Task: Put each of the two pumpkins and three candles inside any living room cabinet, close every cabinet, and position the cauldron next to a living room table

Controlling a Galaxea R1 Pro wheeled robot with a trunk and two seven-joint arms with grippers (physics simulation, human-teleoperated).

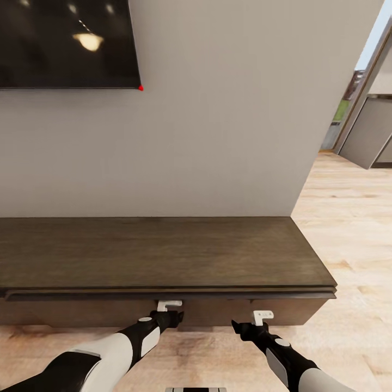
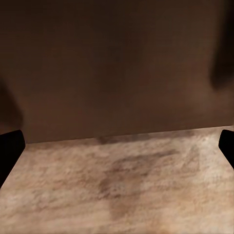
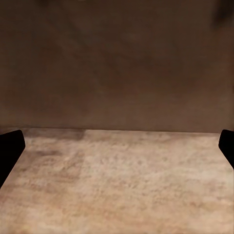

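Note:
The long, low dark brown cabinet (image 1: 163, 256) stands against the grey wall, and its right-hand front looks slightly open. Both arms reach low toward its front, under the overhanging top. My left gripper (image 1: 170, 308) is close to the front near the middle. My right gripper (image 1: 262, 316) is close to the front further right. In the left wrist view the dark cabinet front (image 2: 117, 63) meets the plank floor, and the gripper (image 2: 117, 146) is open with nothing between its fingers (image 2: 9, 148). The right gripper (image 3: 117, 146) is open the same way before the front (image 3: 117, 63). Pumpkins, candles, cauldron and coffee table are out of view.
A wall TV (image 1: 65, 43) hangs above the cabinet at the left. Light wood plank floor (image 1: 354, 245) runs past the cabinet's right end toward a doorway with a grey unit (image 1: 370, 130). The wall's corner sits just behind the cabinet's right end.

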